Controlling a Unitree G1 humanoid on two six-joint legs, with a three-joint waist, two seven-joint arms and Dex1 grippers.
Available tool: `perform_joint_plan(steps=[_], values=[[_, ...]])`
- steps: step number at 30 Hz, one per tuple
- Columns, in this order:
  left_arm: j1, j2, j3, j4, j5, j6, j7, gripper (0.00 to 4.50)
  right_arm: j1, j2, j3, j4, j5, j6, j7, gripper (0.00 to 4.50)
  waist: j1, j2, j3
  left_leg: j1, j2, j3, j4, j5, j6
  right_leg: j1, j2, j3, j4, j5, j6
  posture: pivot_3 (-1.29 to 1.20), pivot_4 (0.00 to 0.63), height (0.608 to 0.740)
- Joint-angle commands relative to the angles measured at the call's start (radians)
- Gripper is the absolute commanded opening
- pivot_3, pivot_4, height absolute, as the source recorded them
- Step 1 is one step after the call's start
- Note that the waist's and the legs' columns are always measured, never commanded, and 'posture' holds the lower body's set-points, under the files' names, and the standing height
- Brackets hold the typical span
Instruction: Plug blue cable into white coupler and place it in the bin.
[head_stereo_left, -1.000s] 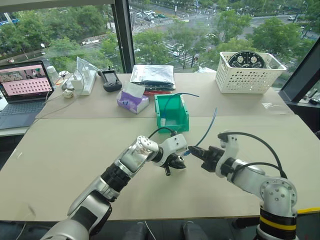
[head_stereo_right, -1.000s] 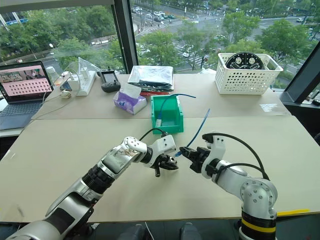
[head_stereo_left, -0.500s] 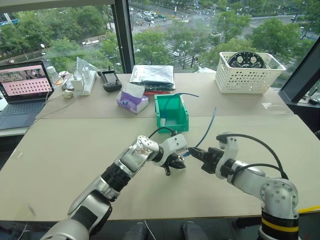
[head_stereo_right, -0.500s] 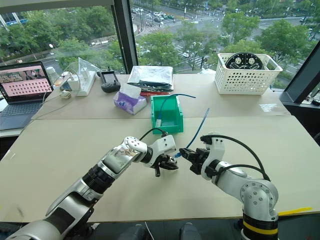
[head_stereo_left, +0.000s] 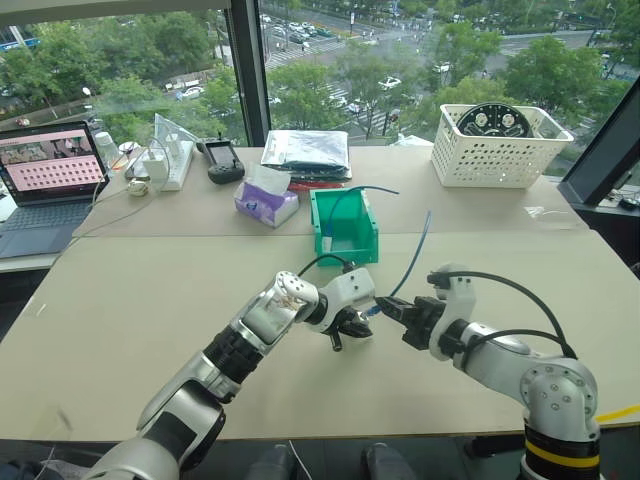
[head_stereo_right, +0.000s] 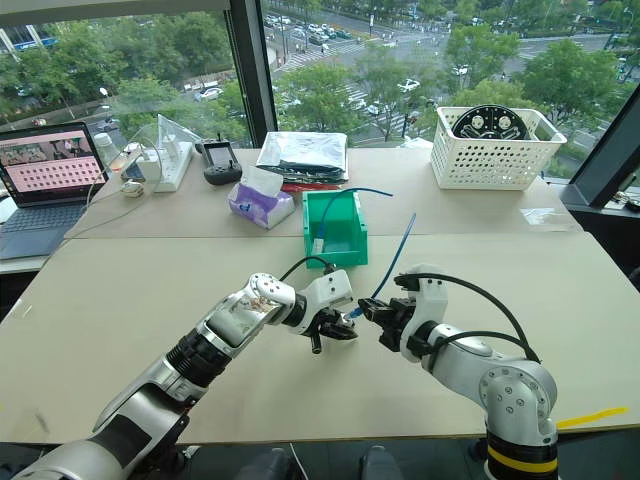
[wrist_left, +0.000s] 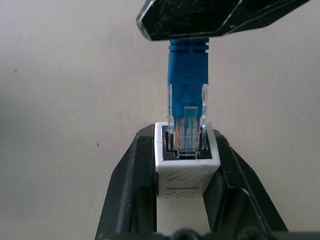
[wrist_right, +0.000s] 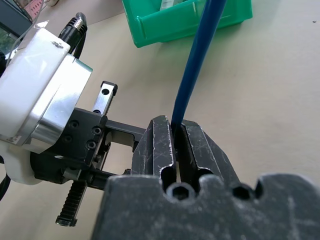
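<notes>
The two eye views look down from up high over the wide tan flat table (head_stereo_left: 120, 300), side by side, so both see the same small green plastic bin (head_stereo_left: 344, 232) and both arms. The left wrist view sits very close, looking along its fingers at the tiny white plastic coupler (wrist_left: 186, 162). The right wrist view is close too, and looks past the thin blue cable (wrist_right: 197, 65) toward that green bin.

Beige table (head_stereo_left: 130, 300): bin (head_stereo_left: 343, 228), basket (head_stereo_left: 497, 147), laptop (head_stereo_left: 45, 185).
</notes>
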Motion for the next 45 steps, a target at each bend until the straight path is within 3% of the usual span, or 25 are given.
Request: perform_joint_plan(steps=[1,10,45], values=[[-0.011,-0.002,-0.005,0.012,0.013,0.009,0.008,0.7,0.001,0.006,0.019,-0.046,-0.002,-0.018,-0.007,0.0,0.0,0.0,0.0,0.0,0.0,0.0,0.0,0.0,0.0,0.0,0.0,0.0,0.0,0.0,0.0,0.0,0.15,0.727],[-0.012,-0.001,-0.008,0.013,0.014,0.006,0.005,0.7,-0.005,-0.033,0.079,-0.088,-0.079,-0.009,0.016,0.0,0.0,0.0,0.0,0.0,0.0,0.0,0.0,0.0,0.0,0.0,0.0,0.0,0.0,0.0,0.0,0.0,0.15,0.727],[-0.012,0.002,-0.009,0.009,0.014,0.012,0.003,0.7,0.042,0.071,0.089,-0.105,-0.097,0.015,-0.006,0.0,0.0,-0.001,0.0,0.001,0.0,0.0,0.0,0.0,0.0,0.001,0.0,0.0,-0.001,0.0,0.0,0.0,0.15,0.727]])
